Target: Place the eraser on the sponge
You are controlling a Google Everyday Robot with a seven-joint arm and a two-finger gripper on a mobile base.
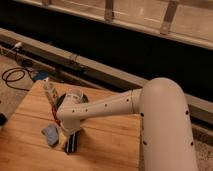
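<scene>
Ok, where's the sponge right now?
In the camera view the sponge lies on the wooden table, lower left, just left of the eraser, with the gripper down at the eraser's upper end.

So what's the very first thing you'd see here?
The big white robot arm reaching in from the right fills much of the view. Its gripper is down at the black eraser on the wooden table, just right of the little blue-grey sponge.
</scene>
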